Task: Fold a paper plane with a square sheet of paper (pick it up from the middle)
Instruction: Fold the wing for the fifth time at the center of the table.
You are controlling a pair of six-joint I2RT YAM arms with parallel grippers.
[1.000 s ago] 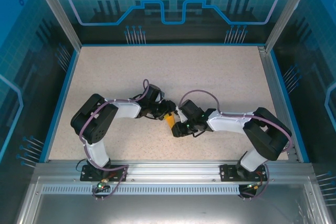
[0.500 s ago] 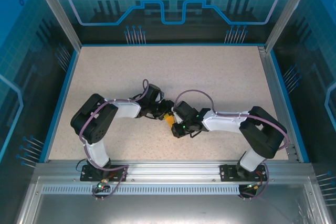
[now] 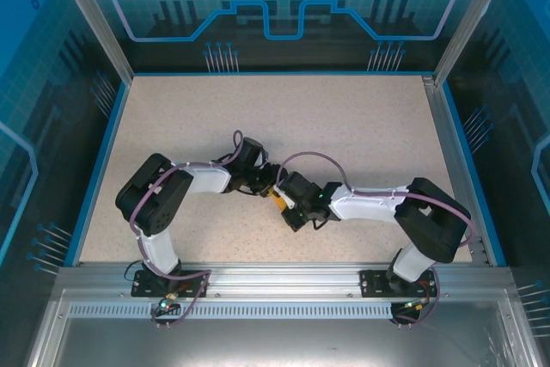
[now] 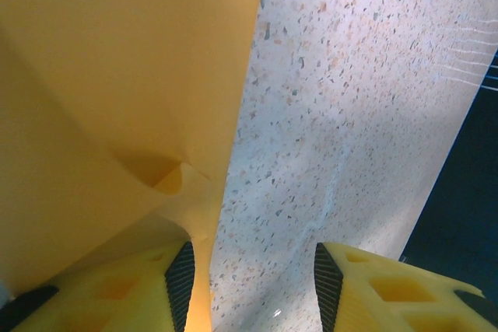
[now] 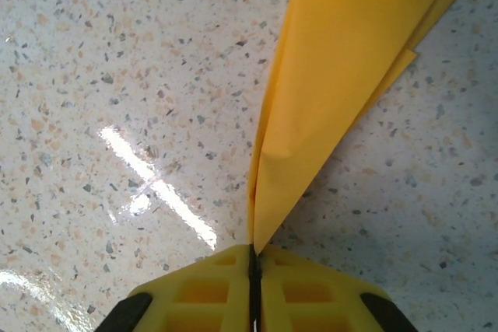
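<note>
Closed and pushed leftward since a second ago: right tool (image 5: 254, 258), jaws now pressed together on the pointed tip of the paper plane (image 5: 327, 91), just nearward of the worktop (image 3: 344, 126) middle. Left tool (image 4: 253, 270) about half open, gap bare, paper lying along one side. Seemingly mid-fold, sharpening the crease. Next, probably: draw along that crease without tearing.

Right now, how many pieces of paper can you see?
1: the folded orange-yellow paper near the middle of the table, its tip pinched in the right pincer. Another could be hidden under it.
</note>
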